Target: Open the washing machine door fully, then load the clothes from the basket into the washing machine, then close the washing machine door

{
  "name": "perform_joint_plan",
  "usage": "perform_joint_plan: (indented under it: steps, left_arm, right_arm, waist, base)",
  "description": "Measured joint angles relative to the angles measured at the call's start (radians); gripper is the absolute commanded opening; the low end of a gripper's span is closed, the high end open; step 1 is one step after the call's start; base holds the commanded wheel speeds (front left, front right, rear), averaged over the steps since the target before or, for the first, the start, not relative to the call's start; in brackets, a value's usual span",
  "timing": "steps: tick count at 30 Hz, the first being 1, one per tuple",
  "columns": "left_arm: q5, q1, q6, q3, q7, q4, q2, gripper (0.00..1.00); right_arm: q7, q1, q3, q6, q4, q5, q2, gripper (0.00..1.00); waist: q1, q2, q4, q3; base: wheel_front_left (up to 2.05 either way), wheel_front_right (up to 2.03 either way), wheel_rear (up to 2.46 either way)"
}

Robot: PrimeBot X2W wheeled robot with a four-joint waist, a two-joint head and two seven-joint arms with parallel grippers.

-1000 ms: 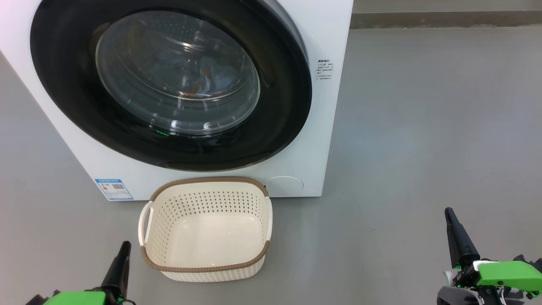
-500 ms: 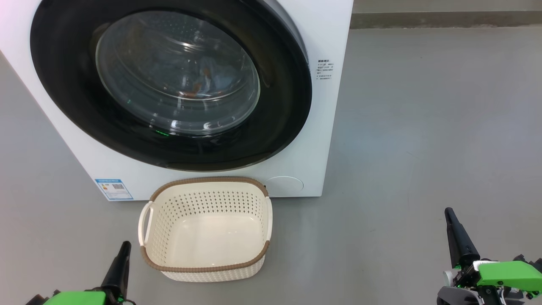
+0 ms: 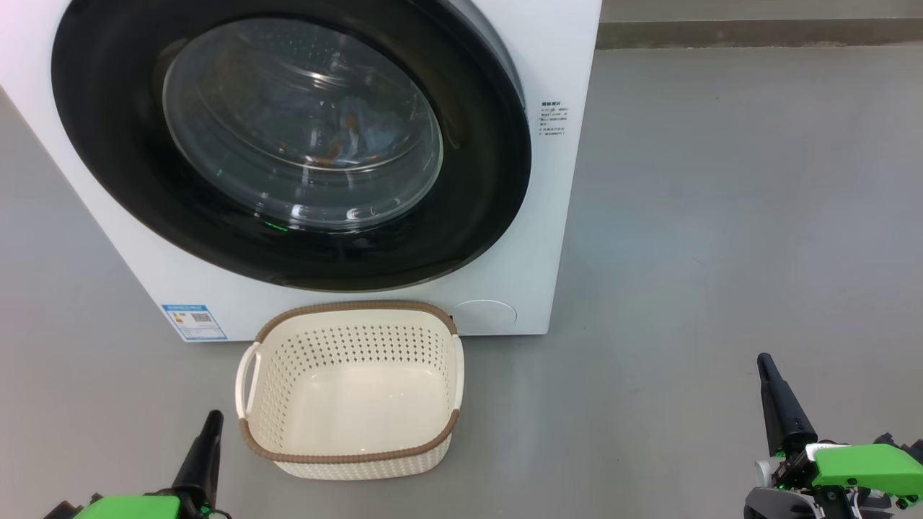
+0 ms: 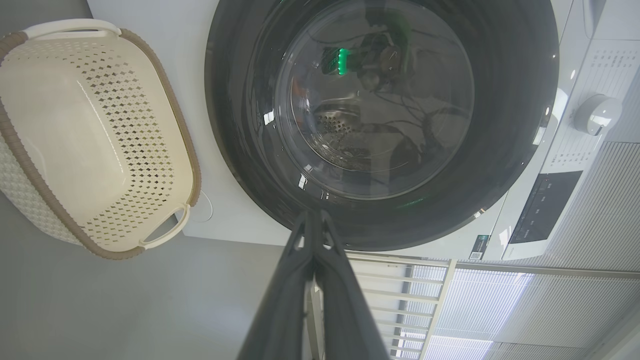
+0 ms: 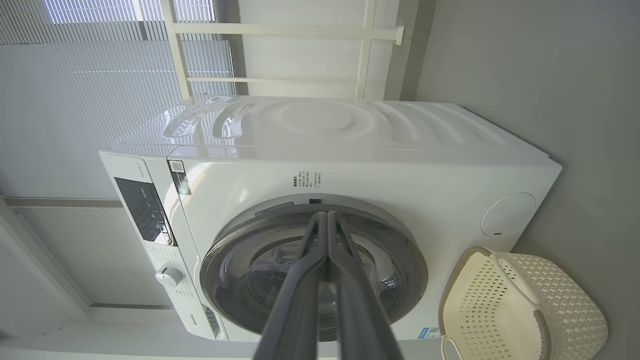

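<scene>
The washing machine [image 3: 562,216] fills the upper left of the head view, exactly where it stood a second ago. The washing machine door [image 3: 479,180] is pressed flat against the machine's front, its black rim and glass bowl unmoved. Below it, at lower centre, the basket [image 3: 346,458] sits on the grey floor just in front of the machine. It has not shifted, and its bare cream bottom shows that it is empty.

The one thing that differs is small. Behind the glass, the clothes [image 3: 360,133] show as a blue and orange patch whose outline has altered slightly across the last second. They may be settling in the drum, though reflections in the glass make this hard to tell.

The left gripper [image 3: 213,418] at the lower left and the right gripper [image 3: 764,360] at the lower right stand as they did. In each wrist view the fingers [image 4: 295,280] are pressed together with nothing between them.

With the clothes inside, the basket empty and the door closed, the task looks complete, and both arms appear to be at rest.
</scene>
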Motion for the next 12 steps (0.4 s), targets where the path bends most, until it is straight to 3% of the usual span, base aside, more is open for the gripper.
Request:
perform_joint_plan:
  steps: [12]
  left_arm:
    - [0.000,0.000,0.000,0.000,0.000,0.000,0.000,0.00]
  right_arm:
    - [0.000,0.000,0.000,0.000,0.000,0.000,0.000,0.00]
  waist:
    - [0.0000,0.0000,0.000,0.000]
  base:
    - [0.00,0.00,0.00]
